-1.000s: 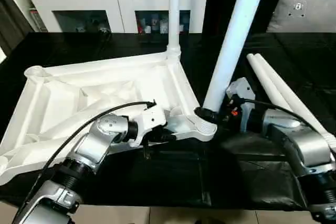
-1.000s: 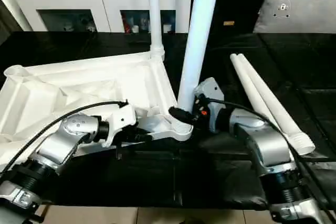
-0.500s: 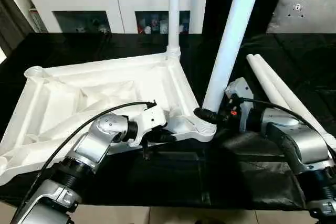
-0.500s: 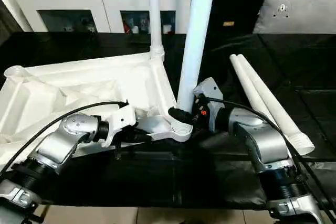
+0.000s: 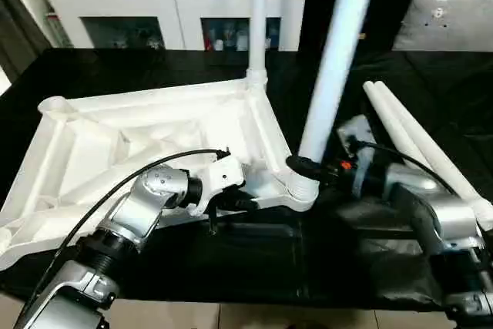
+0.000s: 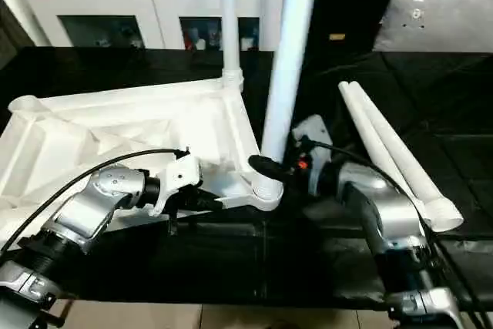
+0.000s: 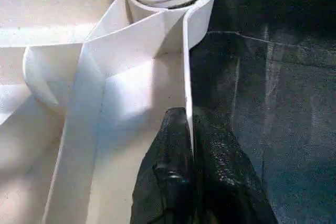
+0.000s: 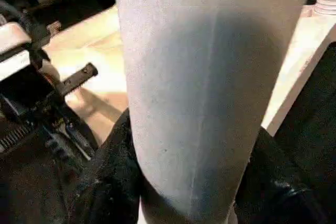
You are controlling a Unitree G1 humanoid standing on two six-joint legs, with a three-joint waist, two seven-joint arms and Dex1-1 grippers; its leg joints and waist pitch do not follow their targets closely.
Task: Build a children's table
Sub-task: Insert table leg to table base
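While the white tabletop [image 5: 154,140] lies upside down on a black surface [image 5: 254,260], ribs facing up, the left gripper [image 7: 189,145] pinches its thin near-right rim, fingers closed tight on the edge. Just right of it, the right gripper [image 6: 269,169] clasps a leg [image 5: 335,55] low down, standing slightly tilted in the near-right corner socket [image 5: 300,190]. Another leg [image 5: 256,21] stands in the far-right corner. Two spare legs [image 5: 416,140] lie farther right.

1. We find no legible text, label, brand, number or sign on any surface in these views.
2. The grey cushion [image 5: 454,17] carries a small mark; we cannot read it.
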